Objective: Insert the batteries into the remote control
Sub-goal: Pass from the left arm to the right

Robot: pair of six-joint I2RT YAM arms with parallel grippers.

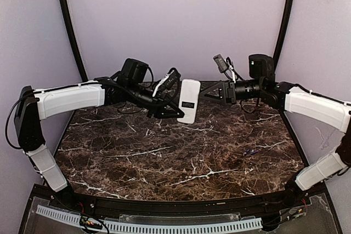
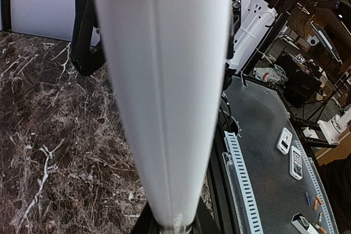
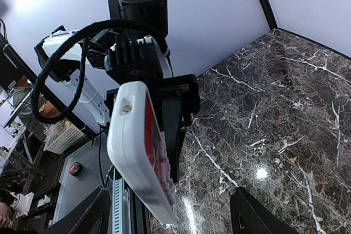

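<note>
Above the back of the dark marble worktop [image 1: 164, 157], we see the left hand [image 1: 176, 111] clenched on the remote control [image 1: 189, 100], holding it upright in the air, white back and dark recess towards the top camera. The right hand [image 1: 202, 94] is released, fingers spread wide, just beside the remote's right edge. The batteries [image 1: 250, 151] lie on the worktop, well apart from both.

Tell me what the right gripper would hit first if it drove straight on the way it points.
The remote control, held in the air by the left gripper, lies just ahead of the right gripper; it would probably meet that first, though the gap is unclear.
</note>
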